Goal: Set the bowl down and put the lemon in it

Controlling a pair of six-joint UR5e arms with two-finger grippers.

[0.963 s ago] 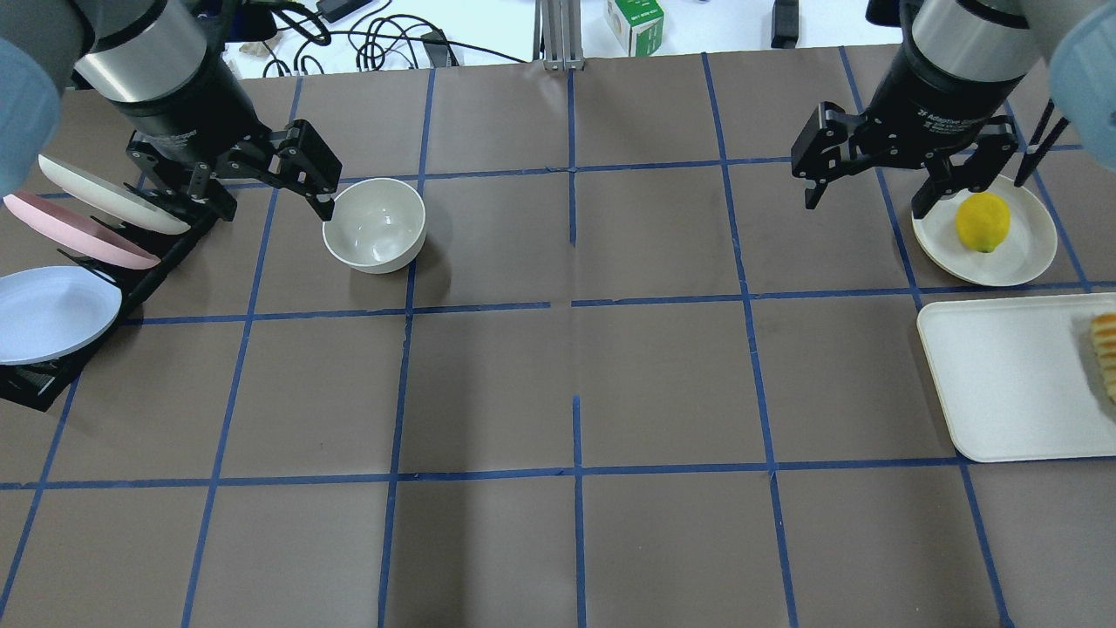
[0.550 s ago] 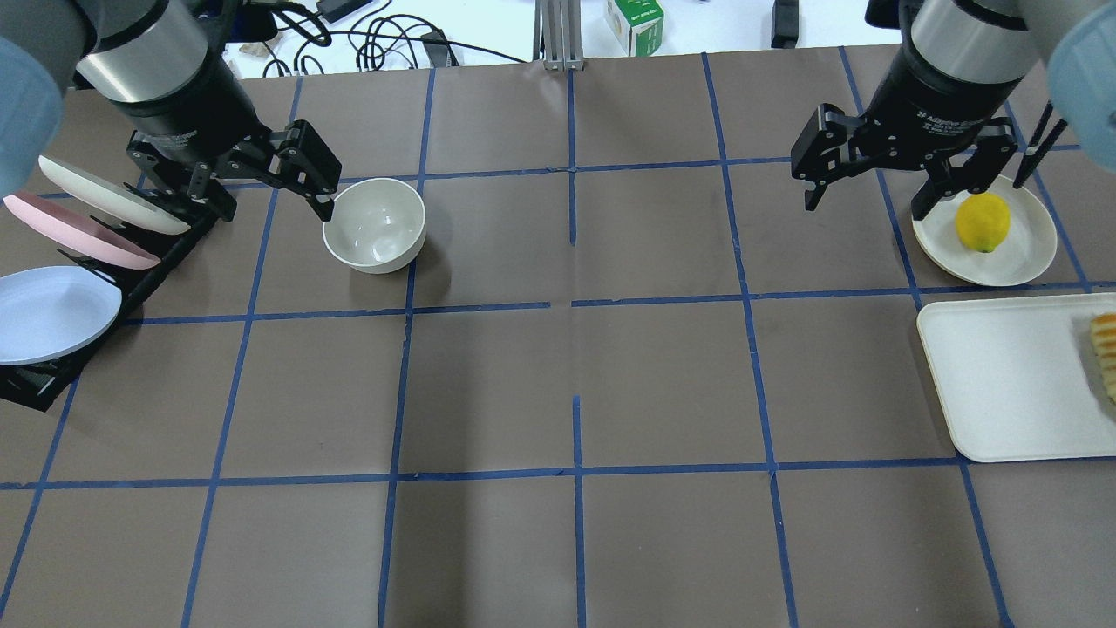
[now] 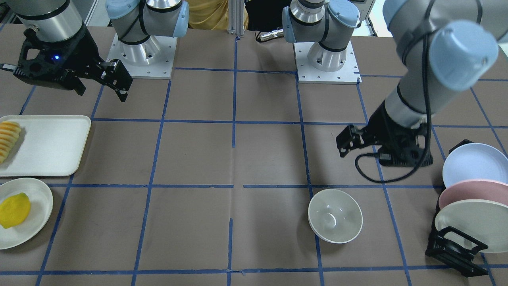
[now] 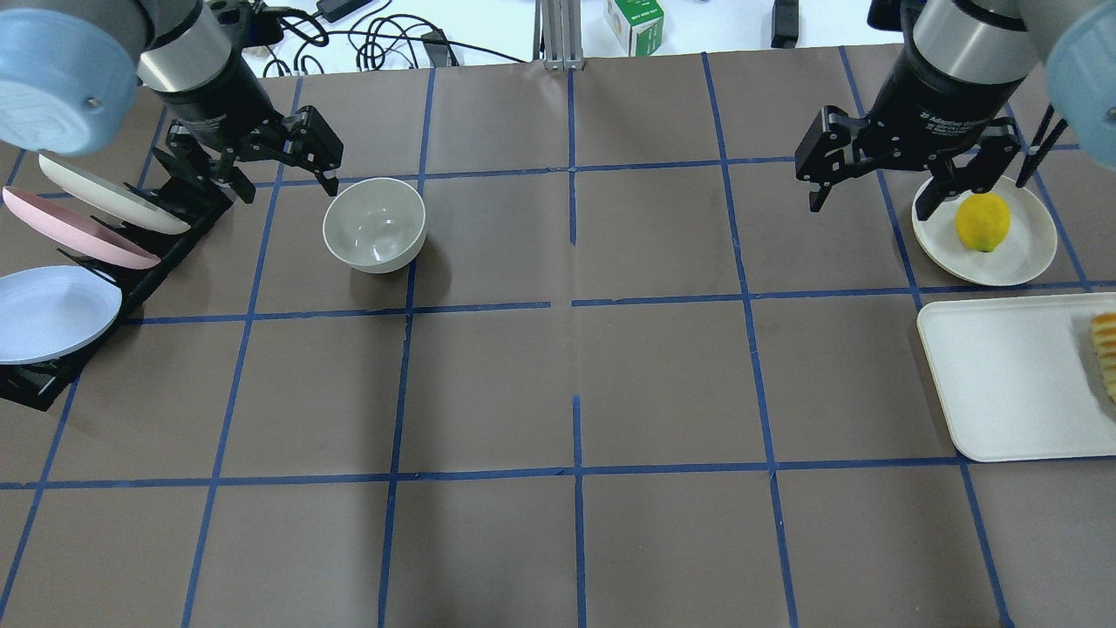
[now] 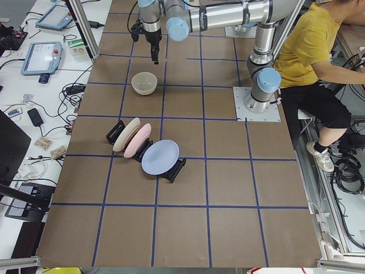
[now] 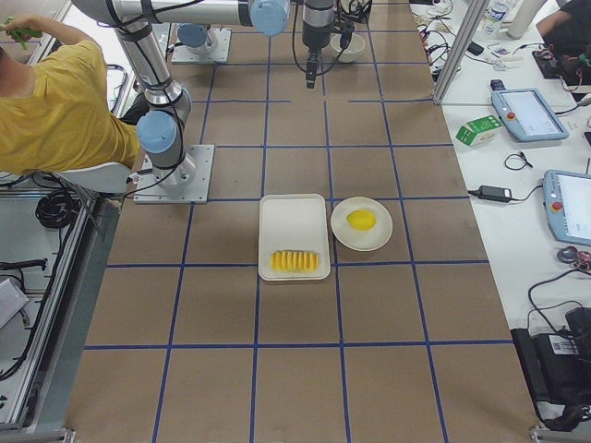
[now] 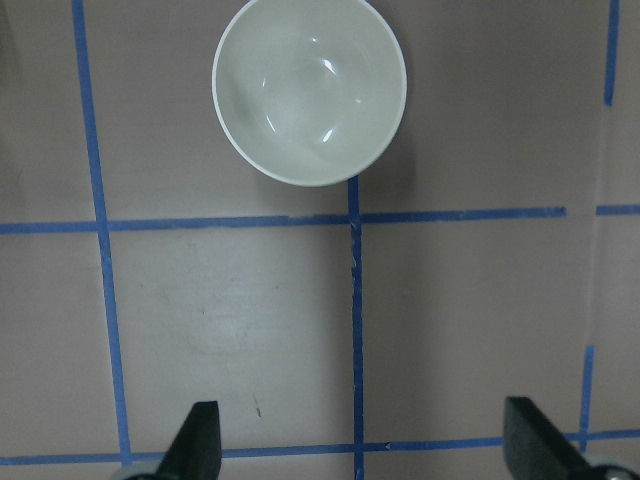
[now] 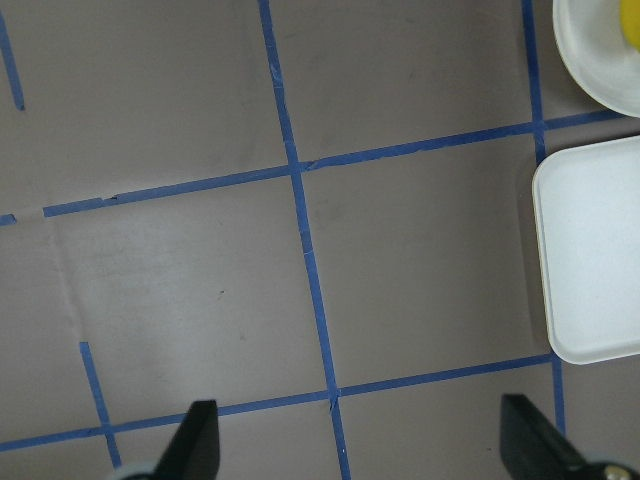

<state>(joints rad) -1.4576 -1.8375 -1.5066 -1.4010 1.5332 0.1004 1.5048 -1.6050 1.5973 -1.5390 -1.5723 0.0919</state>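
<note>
One bowl (image 4: 374,225) stands just beyond left jaws.

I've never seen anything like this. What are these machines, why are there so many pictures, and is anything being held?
These are two robot arms, a left arm and a right arm, at a table. Each ends in a two-finger claw called a gripper. The pictures show one moment from several cameras: one above and behind the robot, one facing it, one at each table end, and one on each wrist.

On the table are an empty bowl, a lemon on a plate, a tray with striped slices, and pastel plates standing in a rack.

The left gripper hangs open near the bowl, not touching it. The right gripper hangs open near the lemon's plate. Neither holds anything.
</note>
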